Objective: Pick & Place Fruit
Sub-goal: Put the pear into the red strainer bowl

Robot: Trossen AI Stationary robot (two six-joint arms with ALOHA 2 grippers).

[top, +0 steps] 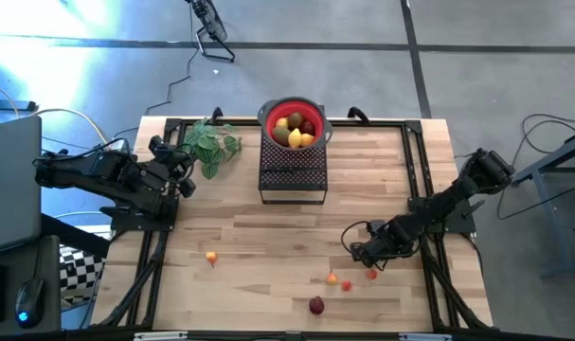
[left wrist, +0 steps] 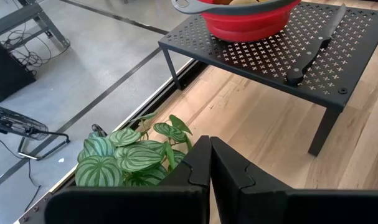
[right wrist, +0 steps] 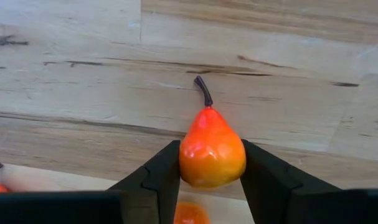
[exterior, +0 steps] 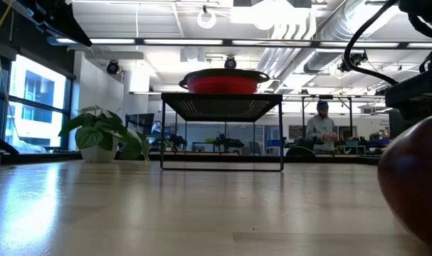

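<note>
**Right gripper closed around a small orange pear at the table's near-right area**

1. Right gripper (right wrist: 210,180): its 2 fingers (right wrist: 152,177) touch both flanks of an orange-red pear (right wrist: 212,152). The pear's long axis runs straight ahead of the gripper along the tabletop, with the dark stem at the far end, away from the wrist. The high view places this gripper (top: 363,254) low over the wooden table (top: 268,237), toward its right front.

2. Only the right wrist view shows the pear's shape and stem direction; in the high view the gripper covers it.

3. Loose fruit on the table, high view: 1 orange piece (top: 211,257) left of centre, 2 small pieces (top: 339,281) and a red one (top: 371,274) near the right gripper, 1 dark red ball (top: 316,305) at the front edge.

4. Red bowl (top: 294,121) on the black mesh stand (top: 293,175) holds yellow and brown fruit. The low view hides the bowl's contents.

5. Left gripper (left wrist: 208,168): fingers together, holding nothing, beside the leafy plant (left wrist: 123,158). A knife (left wrist: 313,46) lies on the stand.
</note>
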